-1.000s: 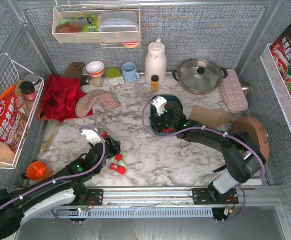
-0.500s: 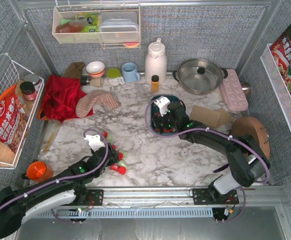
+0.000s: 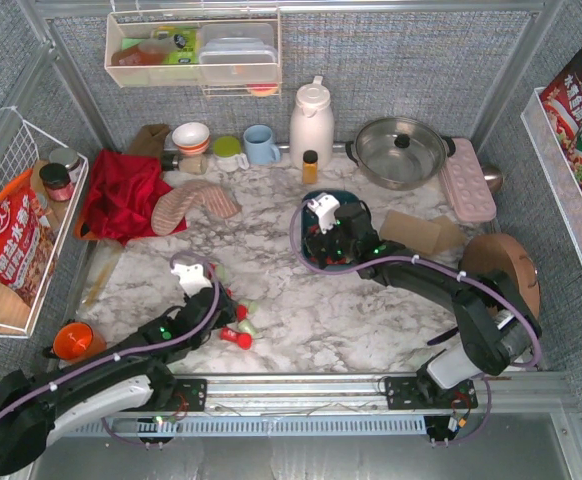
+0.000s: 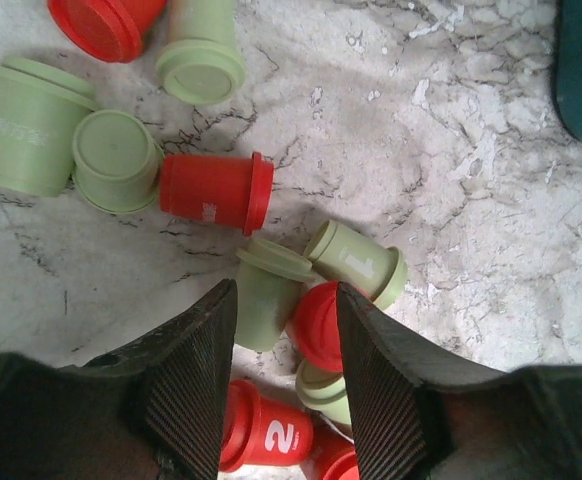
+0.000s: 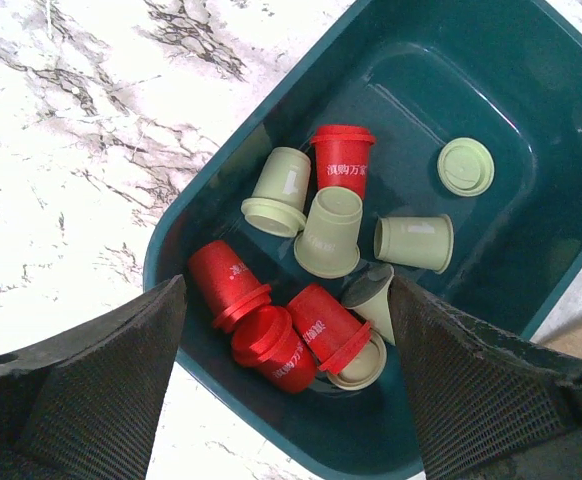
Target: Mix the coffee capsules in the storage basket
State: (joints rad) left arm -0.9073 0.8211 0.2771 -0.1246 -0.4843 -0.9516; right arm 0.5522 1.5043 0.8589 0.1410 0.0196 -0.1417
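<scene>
Fingers [image 4: 196,380] of the left gripper [image 4: 284,296] straddle 2 tapered plastic coffee capsules [image 4: 316,325], 1 mint, 1 red, left of the teal rectangular storage basket [image 5: 451,90]; we cannot confirm a grip. We hold the right gripper [image 5: 286,290] wide open above it. Roughly half the capsules lie inside, mixed; the rest lie outside.

White marble table [image 4: 491,200], veined grey and black. Ahead of the left tool [image 4: 284,290], black with cross-hatched pads [image 4: 191,390], a scatter of coffee capsules [image 4: 216,190]: bright red and pale mint green; between those pads, a red one bearing a white "2". Beneath the right tool [image 5: 286,290], equally black and hatched, the dark teal-blue storage basket [image 5: 491,110], holding more red and mint green pods, white lettering on the red. Beyond the left tool, leftward, a crimson cloth [image 3: 121,195]. Beyond the right tool, a white jug [image 3: 311,120], a light blue mug [image 3: 261,145], a silver pan [image 3: 401,150].
</scene>
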